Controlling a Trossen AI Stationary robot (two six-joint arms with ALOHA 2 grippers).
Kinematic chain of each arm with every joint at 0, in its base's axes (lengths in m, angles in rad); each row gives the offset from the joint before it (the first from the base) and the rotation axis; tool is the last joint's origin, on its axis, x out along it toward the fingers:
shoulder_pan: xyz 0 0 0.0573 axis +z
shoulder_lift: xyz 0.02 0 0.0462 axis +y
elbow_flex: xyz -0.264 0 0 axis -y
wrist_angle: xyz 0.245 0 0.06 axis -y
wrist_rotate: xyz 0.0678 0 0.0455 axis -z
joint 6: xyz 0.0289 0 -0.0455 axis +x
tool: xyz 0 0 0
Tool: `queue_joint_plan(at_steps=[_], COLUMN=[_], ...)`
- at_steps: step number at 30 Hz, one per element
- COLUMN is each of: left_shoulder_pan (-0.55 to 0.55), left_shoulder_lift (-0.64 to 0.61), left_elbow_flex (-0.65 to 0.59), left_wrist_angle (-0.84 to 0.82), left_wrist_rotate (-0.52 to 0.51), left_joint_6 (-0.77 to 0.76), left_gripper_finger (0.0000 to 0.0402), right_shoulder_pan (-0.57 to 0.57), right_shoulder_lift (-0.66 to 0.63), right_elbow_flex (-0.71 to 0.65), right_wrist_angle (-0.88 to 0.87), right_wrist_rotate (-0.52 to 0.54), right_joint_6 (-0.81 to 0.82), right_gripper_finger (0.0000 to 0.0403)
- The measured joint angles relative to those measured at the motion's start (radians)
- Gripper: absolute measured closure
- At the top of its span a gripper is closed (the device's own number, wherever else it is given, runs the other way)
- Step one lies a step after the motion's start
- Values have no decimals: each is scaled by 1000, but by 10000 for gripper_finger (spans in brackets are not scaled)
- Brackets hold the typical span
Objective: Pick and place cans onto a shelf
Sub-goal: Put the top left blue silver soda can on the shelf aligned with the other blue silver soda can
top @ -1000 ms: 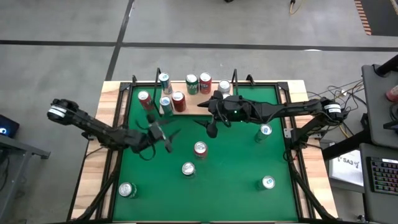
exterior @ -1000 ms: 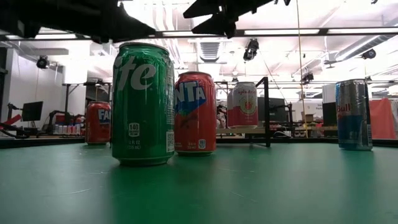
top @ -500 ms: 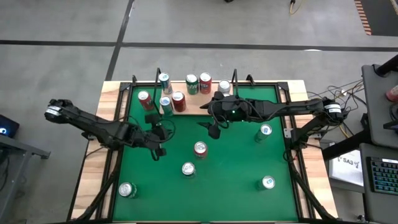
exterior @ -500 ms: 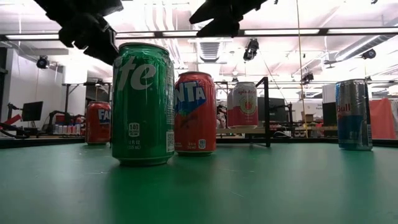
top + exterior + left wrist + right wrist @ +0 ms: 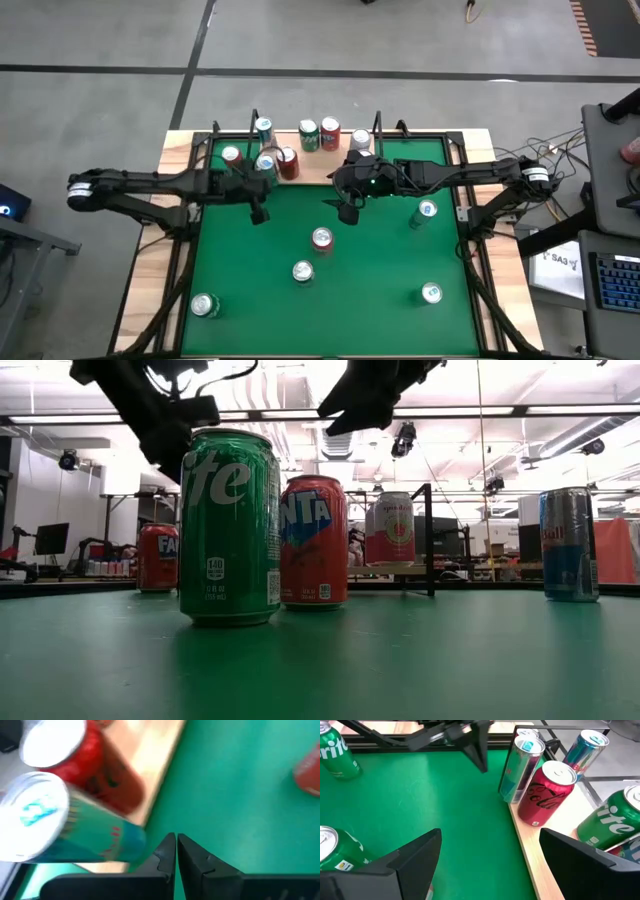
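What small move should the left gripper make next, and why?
Probably keep its fingers shut and push the blue can further in. The left gripper is shut on nothing, and the blue can stands close beside it, on the shelf, at its left front corner. Shut fingers can push that can.

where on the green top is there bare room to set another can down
Bare green runs along the near edge between the corner can and the right can, and down the left side below the left gripper. It is crowded around the shelf.
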Motion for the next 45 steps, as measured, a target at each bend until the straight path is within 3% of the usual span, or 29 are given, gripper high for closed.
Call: queue_joint_plan(at_steps=[6,22,45], left_shoulder_pan=[64,105,194], left_shoulder_lift=[-1,0,0], left_elbow_flex=[1,-1,-2], left_wrist_angle=[6,46,89], left_wrist_rotate=[-3,-95,-99], left_joint_6=[23,40,91], left_gripper_finger=[401,402,401], right_shoulder_pan=[0,0,0], right_shoulder_lift=[0,0,1], right_elbow_flex=[0,-1,-2], right_wrist_angle=[0,0,2], right_wrist_rotate=[1,2,3], right_joint_6=[-1,0,1], right_gripper_finger=[76,76,77])
